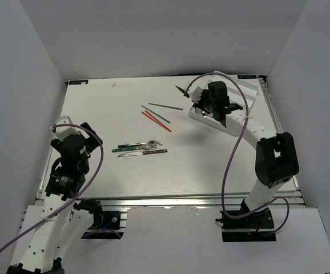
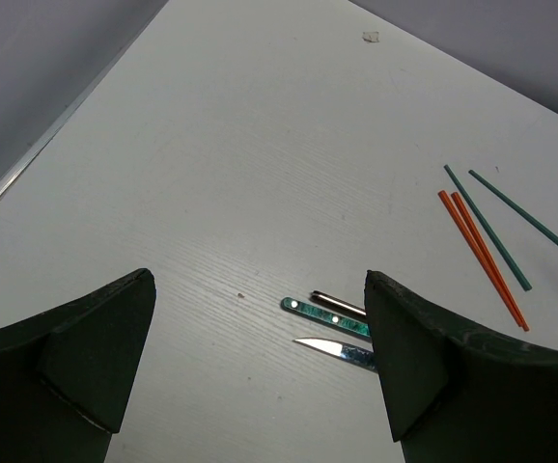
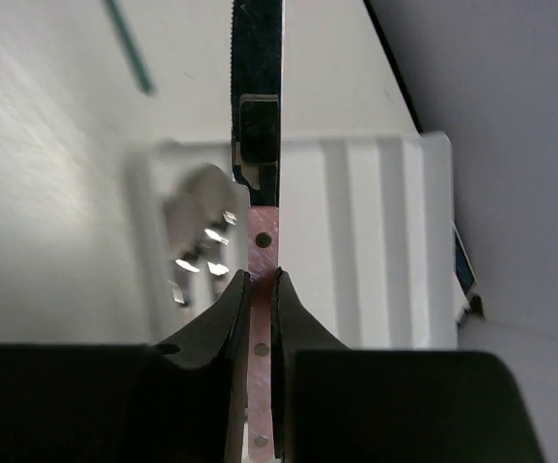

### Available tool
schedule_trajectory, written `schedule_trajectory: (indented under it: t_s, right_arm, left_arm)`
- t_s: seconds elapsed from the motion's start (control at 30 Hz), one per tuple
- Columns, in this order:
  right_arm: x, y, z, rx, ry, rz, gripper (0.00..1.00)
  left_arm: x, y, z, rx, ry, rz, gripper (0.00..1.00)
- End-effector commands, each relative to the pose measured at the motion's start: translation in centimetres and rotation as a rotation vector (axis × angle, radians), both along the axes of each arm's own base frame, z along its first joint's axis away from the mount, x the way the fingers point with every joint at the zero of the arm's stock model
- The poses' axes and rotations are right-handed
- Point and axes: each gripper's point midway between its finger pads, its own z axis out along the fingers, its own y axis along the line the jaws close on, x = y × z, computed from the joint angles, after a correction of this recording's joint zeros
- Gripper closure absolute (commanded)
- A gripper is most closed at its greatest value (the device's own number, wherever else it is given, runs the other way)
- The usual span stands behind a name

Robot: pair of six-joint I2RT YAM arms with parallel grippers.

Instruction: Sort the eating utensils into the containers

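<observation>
My right gripper (image 1: 202, 103) (image 3: 263, 280) is shut on the pinkish handle (image 3: 263, 241) of a knife. It hangs over the left end of the white tray (image 1: 250, 97) (image 3: 376, 241), blade (image 3: 257, 58) pointing away toward the table. Several silver spoons (image 3: 202, 222) lie in the tray's left slot. At mid-table lie a fork (image 1: 151, 145), a green-handled utensil (image 1: 125, 149) (image 2: 327, 316) and a knife (image 1: 142, 152) (image 2: 332, 350). Red chopsticks (image 1: 156, 121) (image 2: 482, 256) and green chopsticks (image 1: 165, 106) (image 2: 487, 227) lie further back. My left gripper (image 1: 68, 137) (image 2: 258, 318) stands open above the table's left side, holding nothing.
White walls close in the table on three sides. A metal rail (image 1: 170, 200) runs along the near edge by the arm bases. A small white scrap (image 1: 115, 84) (image 2: 371, 38) lies at the far left of the table.
</observation>
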Motion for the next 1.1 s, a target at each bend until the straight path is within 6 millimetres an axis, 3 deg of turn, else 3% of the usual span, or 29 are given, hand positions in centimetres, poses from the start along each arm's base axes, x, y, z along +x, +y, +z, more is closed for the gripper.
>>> schedule_trajectory:
  t_s: [0.0, 0.03, 0.1, 0.13, 0.23, 0.37, 0.5, 0.7, 0.87, 0.93, 1.07]
  right_arm:
    - [4.9, -5.0, 0.3, -0.131, -0.162, -0.132, 1.00]
    - [6.0, -7.0, 0.2, -0.145, -0.175, -0.178, 1.00]
    - [7.5, -8.2, 0.2, -0.092, -0.176, -0.208, 1.00]
    - [8.0, -9.9, 0.1, -0.074, -0.167, -0.230, 1.00]
    - [8.9, -11.6, -1.1, -0.097, -0.156, -0.248, 1.00]
    - [9.0, -12.4, -4.3, -0.146, -0.075, -0.219, 1.00]
    - [9.3, -14.4, -5.8, -0.140, -0.055, -0.256, 1.00]
    - [9.6, -15.3, -7.0, -0.162, -0.048, -0.271, 1.00]
    - [9.8, -15.6, -7.0, -0.175, -0.050, -0.279, 0.80]
    - [9.7, -15.6, -7.1, -0.176, -0.045, -0.277, 0.11]
    - [9.6, -15.7, -5.8, -0.171, -0.066, -0.280, 0.11]
  left_arm:
    - [-0.1, -0.2, 0.5, -0.006, -0.024, -0.013, 0.02]
    - [0.0, -0.2, 0.5, -0.006, -0.025, -0.015, 0.02]
    - [0.1, -0.3, 0.4, -0.007, -0.020, -0.022, 0.02]
    - [0.1, -0.4, 0.3, -0.006, -0.017, -0.024, 0.02]
    - [0.3, -0.6, 0.1, -0.006, -0.008, -0.035, 0.02]
    - [0.4, -0.7, -0.1, -0.005, 0.001, -0.037, 0.02]
    - [0.5, -0.7, 0.0, -0.005, 0.001, -0.039, 0.02]
    - [0.6, -0.8, -0.3, -0.004, 0.010, -0.040, 0.02]
    - [0.6, -0.9, -0.3, -0.005, 0.011, -0.043, 0.02]
    - [0.6, -0.8, -0.4, -0.002, 0.014, -0.044, 0.02]
    - [0.6, -0.9, -0.4, -0.003, 0.014, -0.045, 0.02]
